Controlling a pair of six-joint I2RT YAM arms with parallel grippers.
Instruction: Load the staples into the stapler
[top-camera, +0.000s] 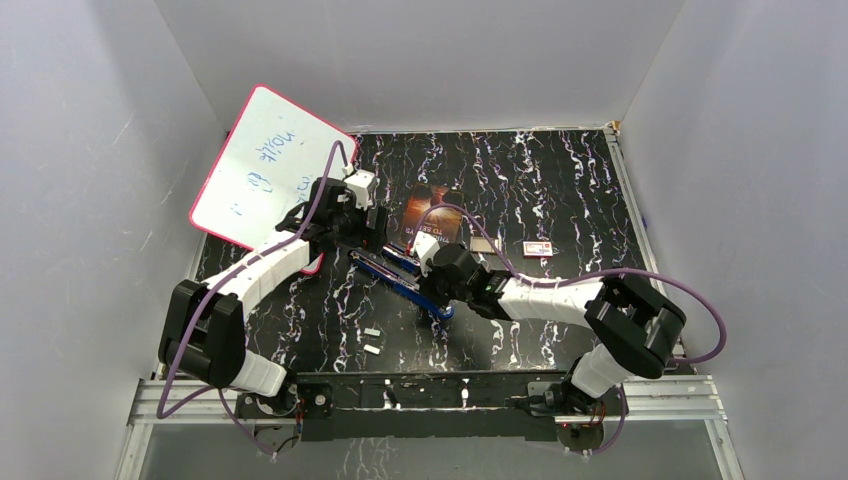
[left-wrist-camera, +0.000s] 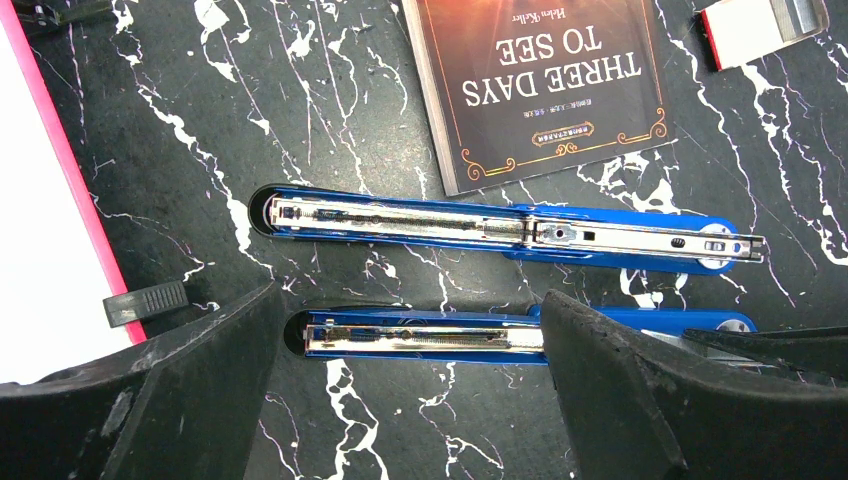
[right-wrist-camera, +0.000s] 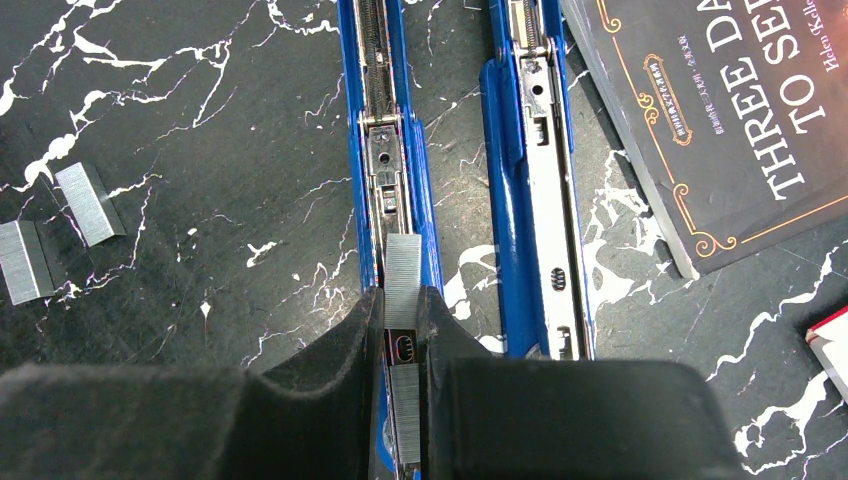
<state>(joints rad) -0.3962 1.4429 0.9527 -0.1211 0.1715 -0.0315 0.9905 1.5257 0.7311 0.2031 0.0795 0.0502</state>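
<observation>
Two blue staplers lie open side by side, metal channels up: the nearer one (top-camera: 420, 292) (left-wrist-camera: 420, 336) (right-wrist-camera: 385, 150) and the farther one (top-camera: 383, 262) (left-wrist-camera: 500, 226) (right-wrist-camera: 530, 200). My right gripper (right-wrist-camera: 403, 320) (top-camera: 432, 283) is shut on a silvery strip of staples (right-wrist-camera: 403, 275), held over the nearer stapler's channel. A second strip (right-wrist-camera: 405, 400) lies in that channel between the fingers. My left gripper (left-wrist-camera: 410, 400) (top-camera: 378, 238) is open wide and empty, its fingers (left-wrist-camera: 200, 380) straddling the nearer stapler's other end. Two loose staple strips (right-wrist-camera: 88, 205) (top-camera: 372, 340) lie on the table.
A dark book (top-camera: 432, 212) (left-wrist-camera: 545, 85) (right-wrist-camera: 730, 110) lies just beyond the staplers. A small red-and-white box (top-camera: 538, 248) (left-wrist-camera: 745, 25) sits to its right. A pink-edged whiteboard (top-camera: 265, 175) (left-wrist-camera: 40, 230) leans at the back left. White walls close in the black marbled table (top-camera: 560, 180).
</observation>
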